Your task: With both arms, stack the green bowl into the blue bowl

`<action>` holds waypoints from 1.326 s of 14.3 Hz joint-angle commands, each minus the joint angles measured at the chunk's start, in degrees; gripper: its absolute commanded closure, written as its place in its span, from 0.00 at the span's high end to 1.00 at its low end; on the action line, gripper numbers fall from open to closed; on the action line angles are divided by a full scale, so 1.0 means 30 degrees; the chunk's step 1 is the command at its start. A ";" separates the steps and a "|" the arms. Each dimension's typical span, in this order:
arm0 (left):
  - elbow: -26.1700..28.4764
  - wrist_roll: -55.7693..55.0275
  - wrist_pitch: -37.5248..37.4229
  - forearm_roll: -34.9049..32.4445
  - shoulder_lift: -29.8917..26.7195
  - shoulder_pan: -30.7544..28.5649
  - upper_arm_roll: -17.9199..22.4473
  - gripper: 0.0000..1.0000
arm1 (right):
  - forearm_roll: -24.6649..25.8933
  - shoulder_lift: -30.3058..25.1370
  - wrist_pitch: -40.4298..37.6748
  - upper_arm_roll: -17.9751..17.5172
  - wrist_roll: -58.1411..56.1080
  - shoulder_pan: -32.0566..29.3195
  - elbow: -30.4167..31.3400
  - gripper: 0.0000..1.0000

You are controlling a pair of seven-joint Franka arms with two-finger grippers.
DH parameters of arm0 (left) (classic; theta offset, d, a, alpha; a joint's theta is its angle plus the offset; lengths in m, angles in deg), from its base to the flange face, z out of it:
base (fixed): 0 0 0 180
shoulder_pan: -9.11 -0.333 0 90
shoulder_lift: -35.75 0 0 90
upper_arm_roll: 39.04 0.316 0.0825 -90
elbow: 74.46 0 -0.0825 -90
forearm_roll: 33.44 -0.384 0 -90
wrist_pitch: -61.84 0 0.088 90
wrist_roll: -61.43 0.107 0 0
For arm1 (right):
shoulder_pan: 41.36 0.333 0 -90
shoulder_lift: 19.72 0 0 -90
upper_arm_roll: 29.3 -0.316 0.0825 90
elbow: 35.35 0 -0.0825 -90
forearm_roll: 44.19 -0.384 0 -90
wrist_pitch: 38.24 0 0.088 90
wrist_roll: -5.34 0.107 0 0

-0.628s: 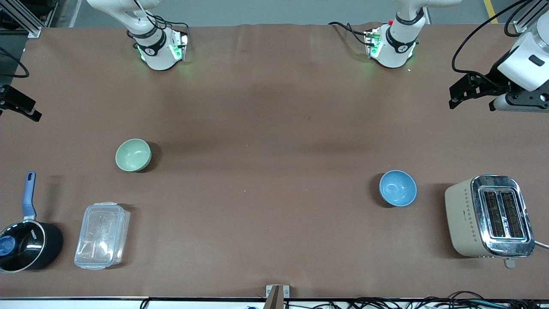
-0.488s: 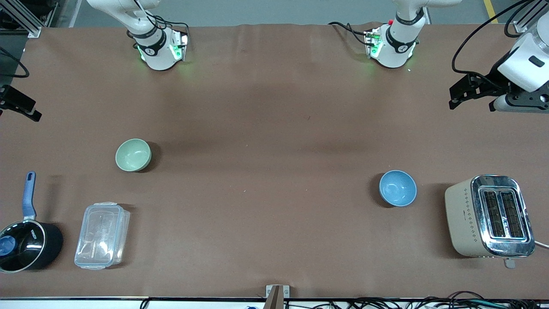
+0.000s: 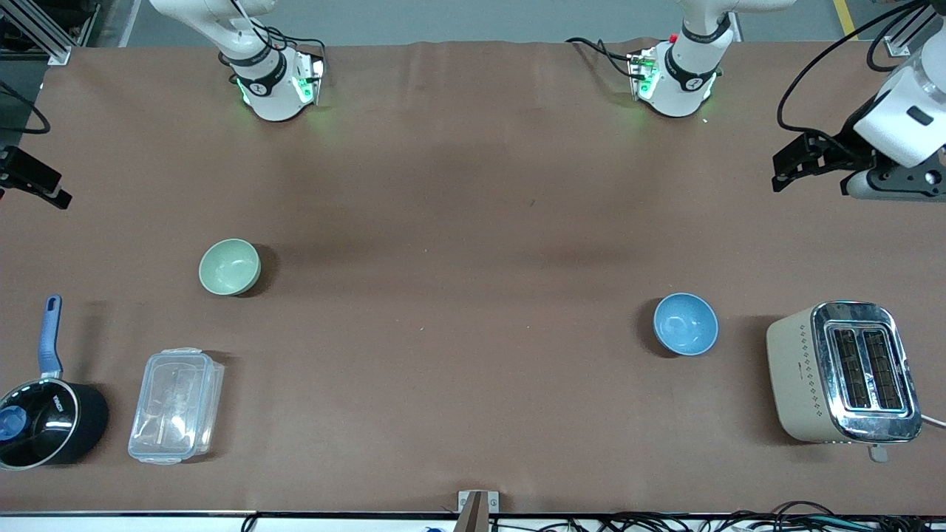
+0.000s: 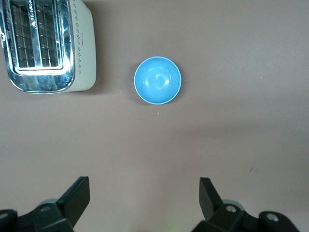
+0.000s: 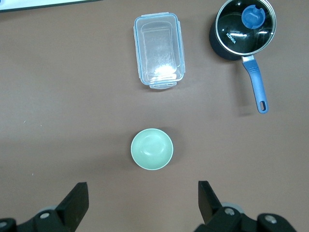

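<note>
The pale green bowl (image 3: 230, 267) sits upright on the brown table toward the right arm's end; it also shows in the right wrist view (image 5: 152, 149). The sky-blue bowl (image 3: 685, 324) sits upright toward the left arm's end, beside the toaster; it also shows in the left wrist view (image 4: 157, 80). My left gripper (image 4: 145, 198) is open and empty, high over bare table at its end (image 3: 794, 159). My right gripper (image 5: 143, 200) is open and empty, high over bare table at its end (image 3: 37, 185). Neither touches a bowl.
A cream and chrome toaster (image 3: 842, 372) stands at the left arm's end. A clear lidded container (image 3: 176, 406) and a black saucepan with a blue handle (image 3: 44, 414) lie nearer the front camera than the green bowl. The arm bases (image 3: 273, 81) stand along the table's edge.
The left arm's wrist has shifted slightly at the edge of the front view. Both bowls and the right arm have not moved.
</note>
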 commanded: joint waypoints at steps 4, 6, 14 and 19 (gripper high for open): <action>0.2816 0.0253 0.3889 -0.0856 0.1394 -0.0062 0.0145 1.00 | 0.0780 -0.0484 0.0921 0.0069 -0.0377 -0.0168 0.4623 1.00; 0.2787 0.0252 0.5028 -0.1676 0.3005 -0.0091 0.0203 1.00 | 0.0812 -0.0455 0.4051 0.0098 -0.0465 -0.0198 0.7758 1.00; 0.2729 0.0048 1.0510 -0.1593 0.8927 -0.0707 0.0116 1.00 | 0.0841 0.1912 1.8494 0.0918 -0.2132 -0.0608 1.6733 1.00; 0.2611 0.0018 1.2152 -0.1212 1.1067 -0.0852 0.0086 0.75 | 0.0550 0.4259 2.2083 0.0948 -0.2223 -0.0638 1.7676 0.95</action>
